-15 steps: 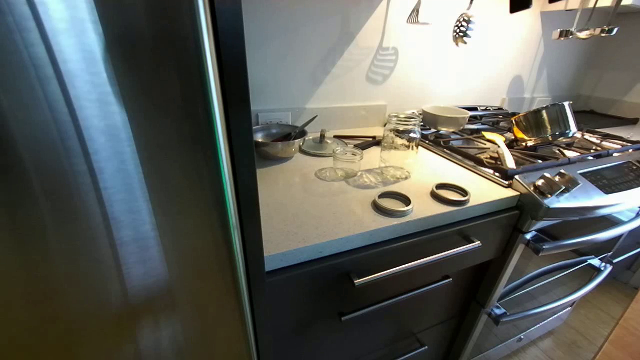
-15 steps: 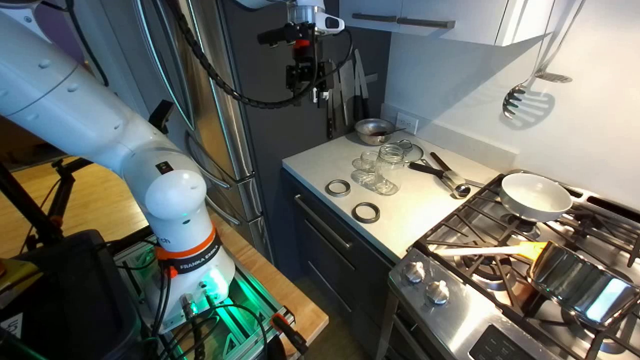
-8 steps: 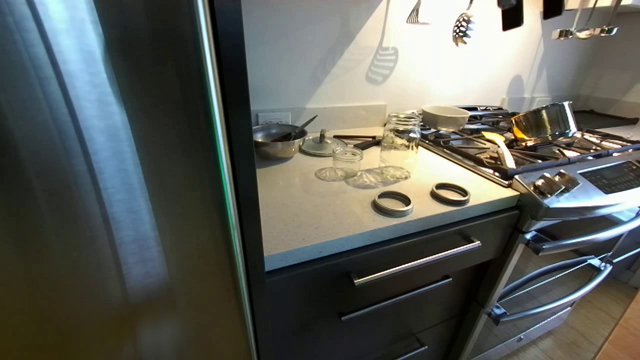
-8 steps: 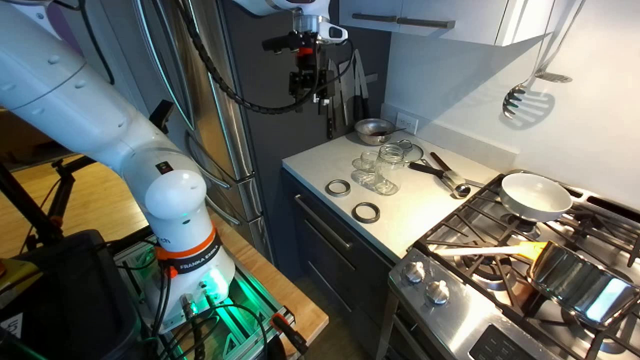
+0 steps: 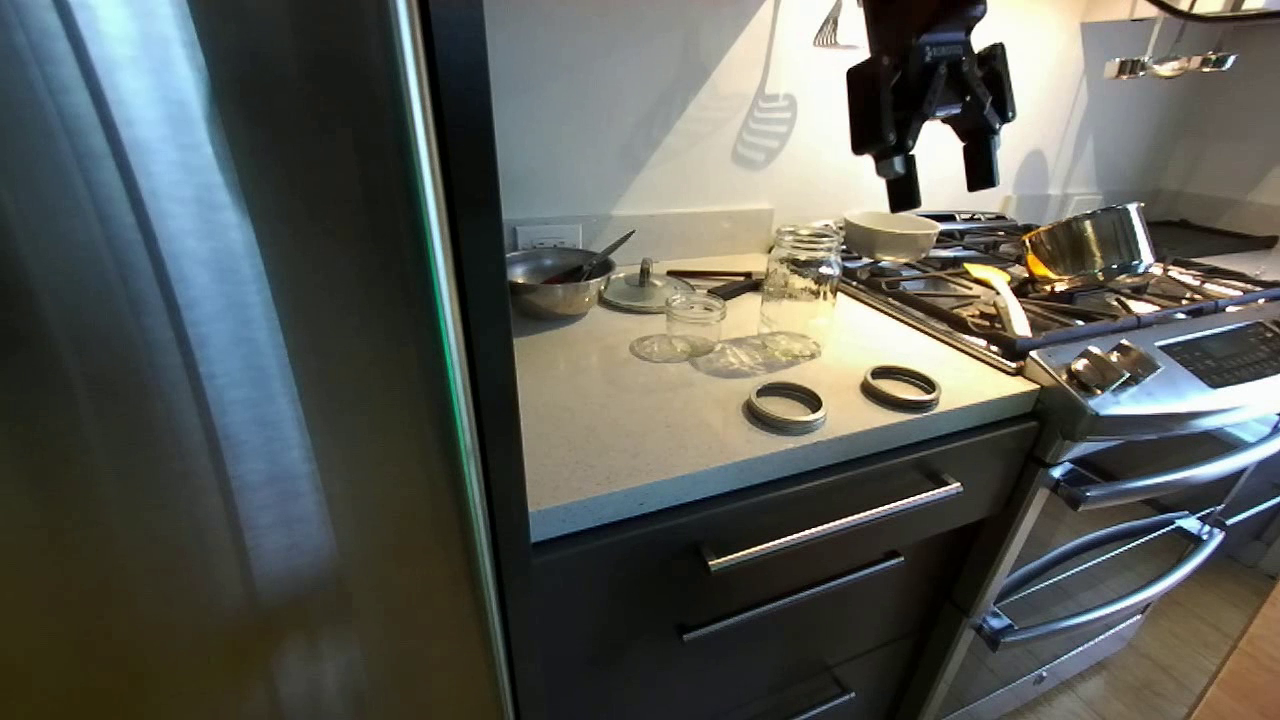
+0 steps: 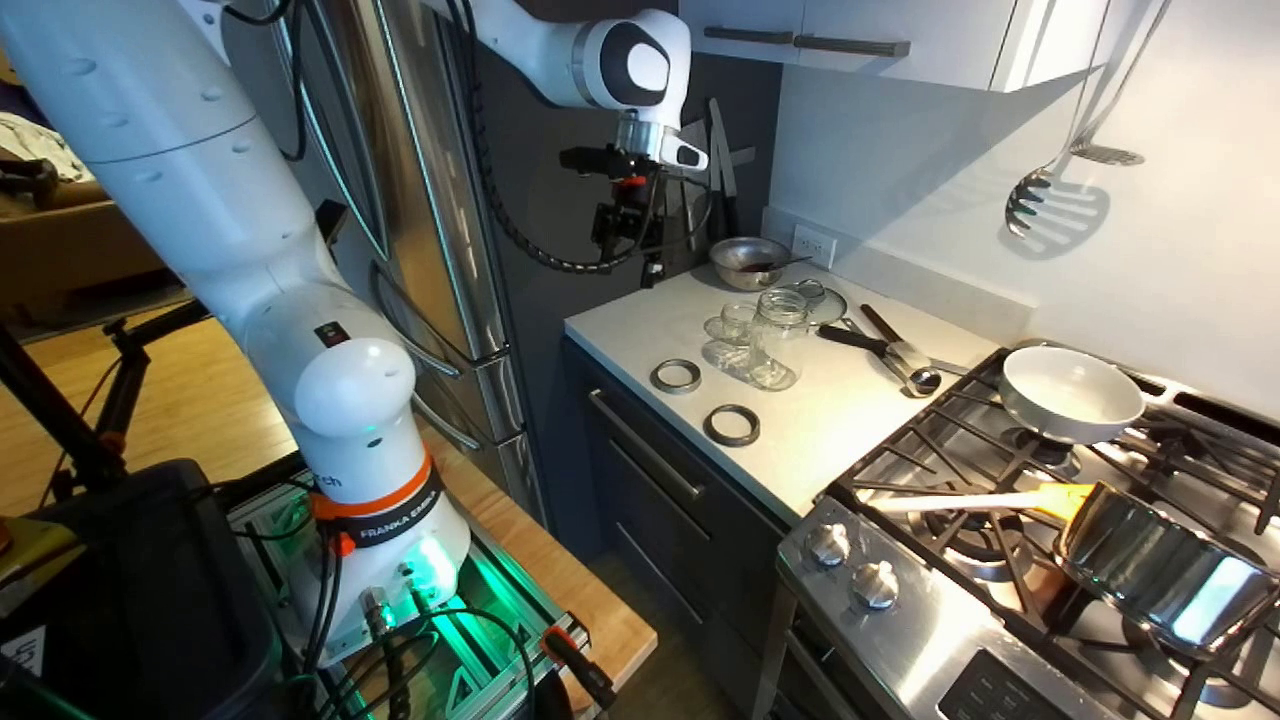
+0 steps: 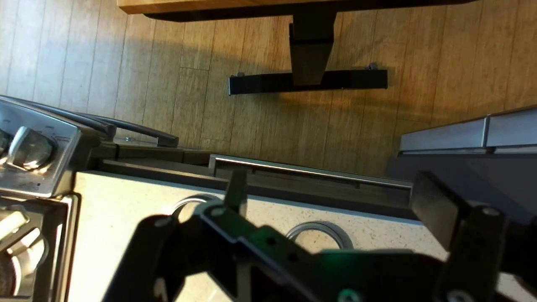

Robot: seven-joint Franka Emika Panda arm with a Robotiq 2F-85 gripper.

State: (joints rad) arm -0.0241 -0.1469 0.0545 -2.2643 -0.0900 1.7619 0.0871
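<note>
Rings [image 5: 788, 423] below gripper [image 5: 943, 185]; arm band [image 6: 400, 520] reads "FRANKA".

Wall [image 5: 825, 120] is kinda blown out in an exterior view, gripper [image 5: 943, 185] nearly a silhouette, fridge [image 5: 220, 360] mostly dim.

The gripper [image 5: 942, 185] is black, and the arm [image 6: 260, 210] is white with an orange band [image 6: 375, 508]. The rings [image 5: 788, 423] are silver-grey; the countertop [image 5: 620, 430] is cream, speckled. The tall jar [image 5: 800, 290] and the short jar [image 5: 695, 318] are clear and colourless. The stove [image 6: 925, 650] is silver and black, the bowl [image 5: 890, 238] on it off-white. The drawers [image 5: 820, 558] are dark grey, the floor [image 7: 293, 138] golden brown with thin dark lines.
</note>
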